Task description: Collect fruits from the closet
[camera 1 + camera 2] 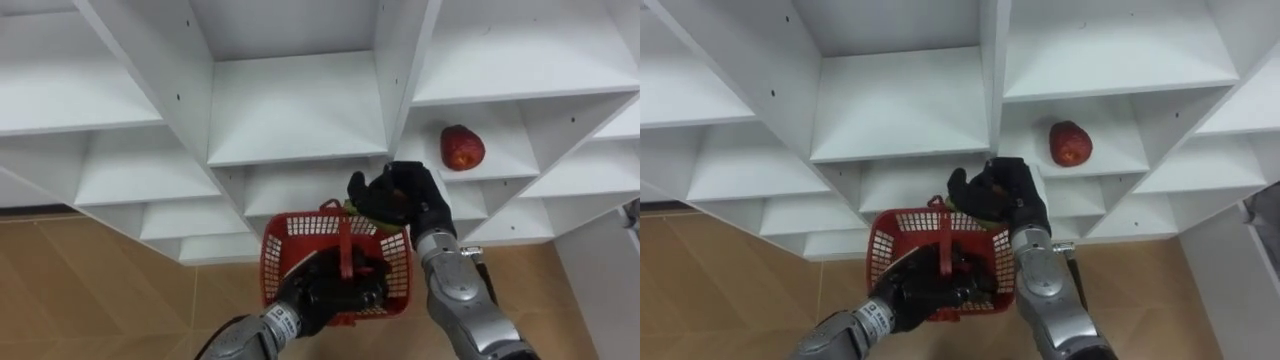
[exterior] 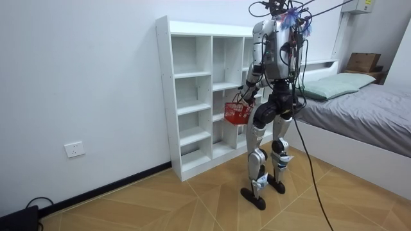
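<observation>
Closet (image 1: 300, 110): white open shelves, robot upright close before it. 
Red basket (image 1: 290, 245): just below right hand, carried by left hand (image 1: 320, 290), fingers clenched on its handle. 
Right hand (image 1: 400, 195): over basket mouth, fingers curled round what looks like green fruit (image 1: 357, 208), mostly hidden. 
Red apple (image 1: 462, 147): on shelf above and right of right hand, apart from it, untouched.

Progress, as judged: one fruit ready to drop in, apple left. Basket contents hidden behind left hand.

Room view adds stance and bed (image 2: 372, 106) behind robot. Eye views add apple and both grips.
</observation>
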Robot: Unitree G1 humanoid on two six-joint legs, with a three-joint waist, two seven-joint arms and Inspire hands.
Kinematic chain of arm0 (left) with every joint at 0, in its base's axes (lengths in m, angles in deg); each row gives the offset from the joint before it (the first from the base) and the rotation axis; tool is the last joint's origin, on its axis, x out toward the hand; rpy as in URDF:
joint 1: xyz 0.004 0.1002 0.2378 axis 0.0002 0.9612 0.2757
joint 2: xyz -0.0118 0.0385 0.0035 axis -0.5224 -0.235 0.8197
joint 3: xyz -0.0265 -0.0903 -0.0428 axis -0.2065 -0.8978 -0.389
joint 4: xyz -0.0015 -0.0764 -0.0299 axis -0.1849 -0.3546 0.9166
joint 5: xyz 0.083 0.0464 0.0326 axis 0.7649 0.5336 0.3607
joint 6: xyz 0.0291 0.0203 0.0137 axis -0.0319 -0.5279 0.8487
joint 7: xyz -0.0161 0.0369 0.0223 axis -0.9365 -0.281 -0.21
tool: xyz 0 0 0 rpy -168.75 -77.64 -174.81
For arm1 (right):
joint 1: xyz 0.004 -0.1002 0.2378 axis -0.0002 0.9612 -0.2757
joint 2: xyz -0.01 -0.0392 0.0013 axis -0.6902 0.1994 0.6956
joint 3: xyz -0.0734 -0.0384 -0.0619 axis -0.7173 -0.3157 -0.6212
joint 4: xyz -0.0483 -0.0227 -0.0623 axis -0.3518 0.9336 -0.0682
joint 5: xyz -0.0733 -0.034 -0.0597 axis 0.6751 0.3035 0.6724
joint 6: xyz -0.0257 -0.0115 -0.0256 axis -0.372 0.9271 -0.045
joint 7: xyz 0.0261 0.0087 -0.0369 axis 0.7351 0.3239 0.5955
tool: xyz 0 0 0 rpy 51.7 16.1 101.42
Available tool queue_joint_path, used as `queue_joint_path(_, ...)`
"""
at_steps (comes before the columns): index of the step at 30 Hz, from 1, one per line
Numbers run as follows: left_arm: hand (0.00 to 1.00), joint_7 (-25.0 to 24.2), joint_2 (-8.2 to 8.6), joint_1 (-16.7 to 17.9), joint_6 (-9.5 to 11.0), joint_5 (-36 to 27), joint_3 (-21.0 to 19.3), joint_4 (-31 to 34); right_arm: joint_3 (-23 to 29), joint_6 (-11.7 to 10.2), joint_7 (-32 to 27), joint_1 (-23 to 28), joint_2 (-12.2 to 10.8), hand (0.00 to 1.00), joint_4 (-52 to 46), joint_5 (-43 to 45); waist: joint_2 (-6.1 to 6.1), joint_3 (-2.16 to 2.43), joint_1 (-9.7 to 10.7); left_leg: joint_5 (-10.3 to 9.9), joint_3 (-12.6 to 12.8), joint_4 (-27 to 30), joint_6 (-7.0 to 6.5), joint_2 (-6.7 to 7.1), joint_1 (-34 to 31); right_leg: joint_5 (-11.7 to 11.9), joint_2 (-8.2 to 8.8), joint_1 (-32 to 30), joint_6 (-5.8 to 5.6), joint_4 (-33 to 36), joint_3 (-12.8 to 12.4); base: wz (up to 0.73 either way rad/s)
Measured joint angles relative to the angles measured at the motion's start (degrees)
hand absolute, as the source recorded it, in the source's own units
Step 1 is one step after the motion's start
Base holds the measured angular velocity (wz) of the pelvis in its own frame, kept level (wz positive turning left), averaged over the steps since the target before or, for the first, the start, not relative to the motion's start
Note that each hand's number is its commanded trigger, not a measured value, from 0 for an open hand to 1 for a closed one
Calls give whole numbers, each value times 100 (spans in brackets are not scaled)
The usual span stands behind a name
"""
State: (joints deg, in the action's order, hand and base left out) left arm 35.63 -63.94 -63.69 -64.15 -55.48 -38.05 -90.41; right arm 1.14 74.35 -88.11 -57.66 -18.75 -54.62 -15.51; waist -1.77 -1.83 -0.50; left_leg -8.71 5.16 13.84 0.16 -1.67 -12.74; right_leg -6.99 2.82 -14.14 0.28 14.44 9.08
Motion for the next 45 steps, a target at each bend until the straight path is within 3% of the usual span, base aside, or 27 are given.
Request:
queue_joint_path(22, 100, -111, -69, 0, -1, 11, 1, 0, -129, -64, -28, 24, 0, 100, 150, -2, -8, 27, 37, 1, 86, -4, -1, -5, 89, 4, -4, 27, 3, 43, -105, -1)
queue_joint_path(36, 100, -107, -80, -53, 34, 236, -119, 0, -275, -216, 320, 34, -19, 100, 412, -398, 88, -9, 17, 0, 120, -8, -1, -26, 89, 8, -29, 20, 10, 29, -139, 0)
queue_joint_path(45, 100, -107, -49, -194, 40, 257, -115, 19, -213, -256, 403, 76, -24, 100, 599, -411, 90, -5, 23, 0, 139, -6, 0, -38, 88, 9, -51, 16, 11, 13, -184, 0)
